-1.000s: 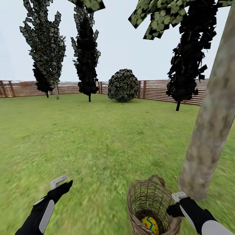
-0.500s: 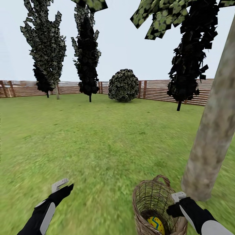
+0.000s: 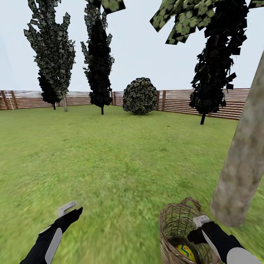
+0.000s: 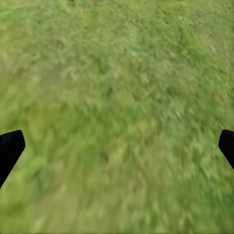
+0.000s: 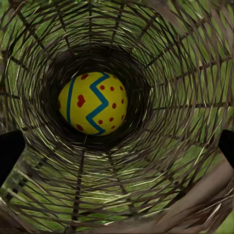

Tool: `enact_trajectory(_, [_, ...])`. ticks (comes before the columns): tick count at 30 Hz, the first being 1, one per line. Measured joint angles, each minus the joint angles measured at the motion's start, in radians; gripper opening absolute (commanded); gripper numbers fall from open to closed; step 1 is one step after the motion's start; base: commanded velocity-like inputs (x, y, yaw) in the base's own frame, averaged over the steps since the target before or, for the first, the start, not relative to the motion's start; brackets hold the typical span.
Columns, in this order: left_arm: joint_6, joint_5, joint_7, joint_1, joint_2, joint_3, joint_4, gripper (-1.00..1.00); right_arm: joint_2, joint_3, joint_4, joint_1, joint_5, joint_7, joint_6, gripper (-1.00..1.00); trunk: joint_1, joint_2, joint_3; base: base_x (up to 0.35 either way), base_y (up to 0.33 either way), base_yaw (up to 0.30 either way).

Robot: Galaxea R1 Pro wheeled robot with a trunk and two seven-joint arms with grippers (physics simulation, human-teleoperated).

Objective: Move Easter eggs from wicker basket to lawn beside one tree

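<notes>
Wide lawn [image 3: 121,154] of mottled green grass, stretching back to a slatted wooden fence [image 3: 176,101] across the twelve o'clock horizon. Thick grey-brown trunk of the tree [image 3: 244,161] leaning up through three o'clock, leafy crown overhead at one o'clock. Dark narrow cypress-like trees [image 3: 98,55] at eleven and twelve o'clock, another at two, and a round bush [image 3: 140,96] just right of twelve by the fence. Wicker basket [image 3: 179,223] at five o'clock, upright with its mouth facing up, resting on the grass just beside the foot of the trunk, loop handle arched at its far rim. One Easter egg [image 3: 186,252] lying deep inside at the bottom, yellow with red marks and a blue zigzag band; seen plainly down the woven funnel from the right wrist [image 5: 92,103]. Right gripper [image 3: 200,229] at the basket's near rim by five o'clock, fingers spread wide to the edges of the wrist picture, grasping nothing. Left gripper [image 3: 69,209] at seven o'clock, hovering over bare grass, likewise released, fingertips [image 4: 9,151] well apart.
</notes>
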State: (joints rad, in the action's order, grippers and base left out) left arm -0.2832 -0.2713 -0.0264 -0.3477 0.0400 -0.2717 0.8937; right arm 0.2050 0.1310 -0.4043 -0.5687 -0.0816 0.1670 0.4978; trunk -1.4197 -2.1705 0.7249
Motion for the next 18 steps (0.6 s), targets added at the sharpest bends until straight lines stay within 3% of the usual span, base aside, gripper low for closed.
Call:
enact_trajectory(9, [0.0,0.0,0.0,0.0,0.0,-0.001,-0.001,1.0,-0.001,0.0,0.0,0.0,0.0,0.0,0.0,1.0,0.0,0.0,0.0,0.281,0.117,0.0])
enact_trajectory(18, [0.001,0.001,0.0,0.0,-0.001,0.001,-0.001,1.0,0.0,0.0,0.0,0.0,0.0,0.0,0.0,1.0,0.0,0.0,0.0,0.033,0.002,0.0])
